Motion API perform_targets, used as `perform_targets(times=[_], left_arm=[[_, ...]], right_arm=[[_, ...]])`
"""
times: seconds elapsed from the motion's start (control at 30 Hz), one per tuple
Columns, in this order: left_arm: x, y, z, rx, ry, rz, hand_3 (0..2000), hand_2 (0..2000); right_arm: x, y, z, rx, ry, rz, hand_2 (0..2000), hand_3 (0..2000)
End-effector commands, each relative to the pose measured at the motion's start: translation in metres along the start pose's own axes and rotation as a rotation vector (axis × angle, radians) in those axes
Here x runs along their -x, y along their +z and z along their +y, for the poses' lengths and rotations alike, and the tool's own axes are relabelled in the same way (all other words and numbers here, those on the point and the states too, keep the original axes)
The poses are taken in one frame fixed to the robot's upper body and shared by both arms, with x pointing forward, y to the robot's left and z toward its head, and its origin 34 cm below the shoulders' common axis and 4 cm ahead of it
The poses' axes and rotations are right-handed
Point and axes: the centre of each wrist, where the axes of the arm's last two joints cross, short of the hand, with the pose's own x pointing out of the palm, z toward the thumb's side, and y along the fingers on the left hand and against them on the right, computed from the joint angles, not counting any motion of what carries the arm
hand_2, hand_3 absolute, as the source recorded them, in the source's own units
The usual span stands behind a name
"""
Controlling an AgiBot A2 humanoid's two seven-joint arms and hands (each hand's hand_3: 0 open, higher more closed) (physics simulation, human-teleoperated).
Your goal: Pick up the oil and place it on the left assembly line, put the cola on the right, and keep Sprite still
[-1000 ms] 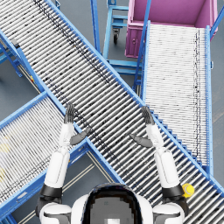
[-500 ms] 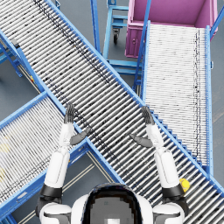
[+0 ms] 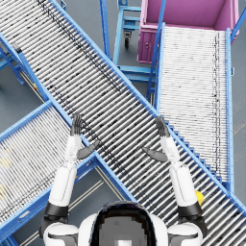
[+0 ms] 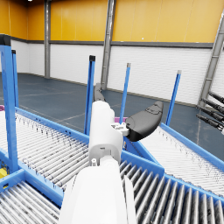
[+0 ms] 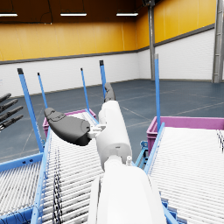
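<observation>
This is looking like a factory or sorting hall: blue-framed roller conveyors (image 3: 105,105) are crossing the middle of the head view, a magenta bin (image 3: 145,45) is standing at its upper right, and yellow-and-white walls (image 5: 65,43) are enclosing a grey floor (image 4: 57,98).

Roller lines (image 3: 110,105): silver-grey rollers in close stripes, bright blue frames. Bin (image 3: 187,12) magenta-pink; floor (image 3: 84,14) dull slate grey; wall (image 4: 175,19) yellow above, white below. Left hand (image 3: 79,139) and right hand (image 3: 162,141) dark grey on white arms; one small object (image 3: 199,196) bright yellow.
</observation>
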Motion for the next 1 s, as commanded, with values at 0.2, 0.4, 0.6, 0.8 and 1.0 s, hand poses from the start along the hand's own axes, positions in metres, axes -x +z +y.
perform_targets(times=[0.2, 0.4, 0.6, 0.8, 1.0], left_arm=[[0.0, 0.0, 0.0, 0.0, 0.0, 0.0, 0, 0], [0.0, 0.0, 0.0, 0.0, 0.0, 0.0, 0, 0], [0.0, 0.0, 0.0, 0.0, 0.0, 0.0, 0, 0], [0.012, 0.025, 0.01, -0.192, -0.019, -0.007, 0, 0], [0.031, 0.043, 0.017, -0.288, 0.046, -0.008, 0, 0]], right_arm=[[0.0, 0.0, 0.0, 0.0, 0.0, 0.0, 0, 0], [0.0, 0.0, 0.0, 0.0, 0.0, 0.0, 0, 0], [0.0, 0.0, 0.0, 0.0, 0.0, 0.0, 0, 0], [-0.004, 0.014, -0.016, 0.15, -0.071, -0.027, 0, 0], [0.002, 0.039, -0.023, 0.284, -0.126, -0.034, 0, 0]])
